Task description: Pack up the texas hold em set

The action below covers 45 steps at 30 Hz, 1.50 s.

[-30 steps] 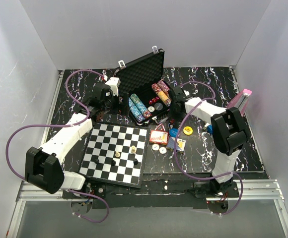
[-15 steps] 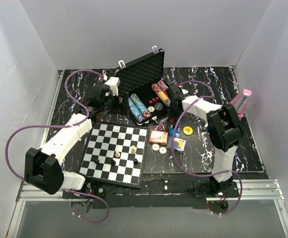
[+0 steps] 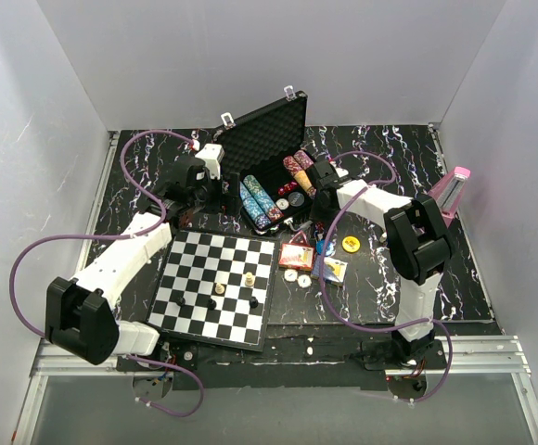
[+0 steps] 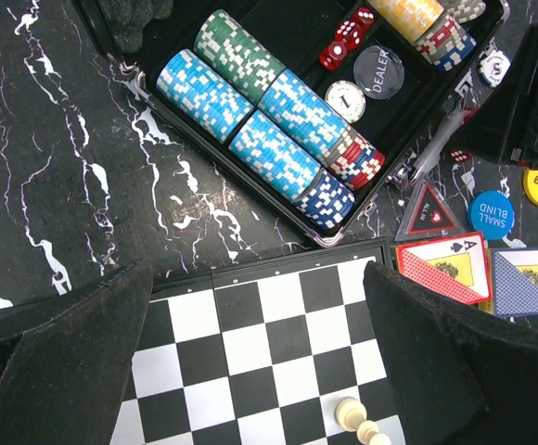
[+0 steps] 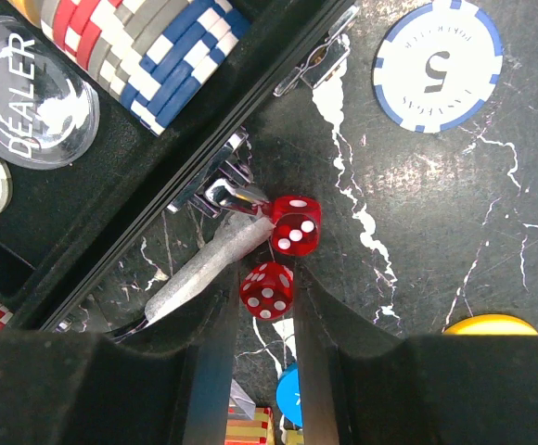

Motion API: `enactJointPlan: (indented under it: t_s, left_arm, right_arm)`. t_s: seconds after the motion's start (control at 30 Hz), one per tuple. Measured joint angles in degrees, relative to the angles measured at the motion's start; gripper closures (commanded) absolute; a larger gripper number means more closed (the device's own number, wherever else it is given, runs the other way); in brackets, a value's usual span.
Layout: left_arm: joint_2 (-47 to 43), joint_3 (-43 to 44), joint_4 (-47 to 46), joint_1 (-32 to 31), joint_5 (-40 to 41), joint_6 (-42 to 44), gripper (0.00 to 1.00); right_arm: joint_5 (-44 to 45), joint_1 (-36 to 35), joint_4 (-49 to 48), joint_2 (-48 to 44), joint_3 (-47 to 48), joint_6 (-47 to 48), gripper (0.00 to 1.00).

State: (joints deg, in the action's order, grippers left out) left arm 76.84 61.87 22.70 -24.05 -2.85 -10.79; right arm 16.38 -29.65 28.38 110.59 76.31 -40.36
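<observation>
The black ribbed briefcase [image 3: 269,130] lies open at the back, with rows of poker chips [image 4: 260,130], red dice [image 4: 346,39] and a dealer button [image 5: 28,93] inside. My right gripper [image 5: 267,301] is down at the case's front right corner [image 3: 316,209], its fingers closed on a red die [image 5: 267,289] on the table. A second die [image 5: 294,222] lies just beyond it, against a silver metal piece [image 5: 204,273]. Two card decks [image 4: 442,266] and blind buttons [image 4: 492,213] lie on the table. My left gripper [image 4: 255,371] is open and empty above the chessboard's far edge.
The black-and-white chessboard [image 3: 213,287] with a few pieces lies in front of the case. The pink metronome [image 3: 450,190] stands at the right. A loose blue-and-white chip [image 5: 439,65] and a yellow button [image 3: 351,244] lie right of the case.
My right gripper has moved only slightly, at the case's front right corner. The left arm has not moved.
</observation>
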Motion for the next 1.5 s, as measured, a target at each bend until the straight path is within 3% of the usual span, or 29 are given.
enactJointPlan:
  t_s: [0.17,0.4,0.97,1.23,1.3,1.43,1.5]
  left_arm:
    - [-0.5,0.0,0.0,0.0,0.0,0.0,0.02]
    - [-0.7,0.0,0.0,0.0,0.0,0.0,0.02]
    - [-0.7,0.0,0.0,0.0,0.1,0.1,0.02]
    - [-0.7,0.0,0.0,0.0,0.2,0.1,0.02]
    - [-0.7,0.0,0.0,0.0,0.3,0.1,0.02]
    - [-0.7,0.0,0.0,0.0,0.3,0.1,0.02]
    - [-0.7,0.0,0.0,0.0,0.3,0.1,0.02]
  right_arm:
    - [0.2,-0.1,0.0,0.0,0.0,-0.1,0.66]
    - [0.2,-0.3,-0.4,0.0,-1.0,1.5,0.57]
    - [-4.4,-0.4,-3.1,-1.2,-3.2,19.7,0.59]
    - [-6.5,-0.4,-3.1,-1.2,-3.1,27.4,0.69]
    - [-6.8,-0.4,-3.2,-1.2,-3.1,28.5,0.75]
    - [-7.3,-0.4,-2.9,-1.2,-2.8,30.4,0.99]
    - [-7.6,-0.4,-2.7,-1.2,-2.5,30.8,0.99]
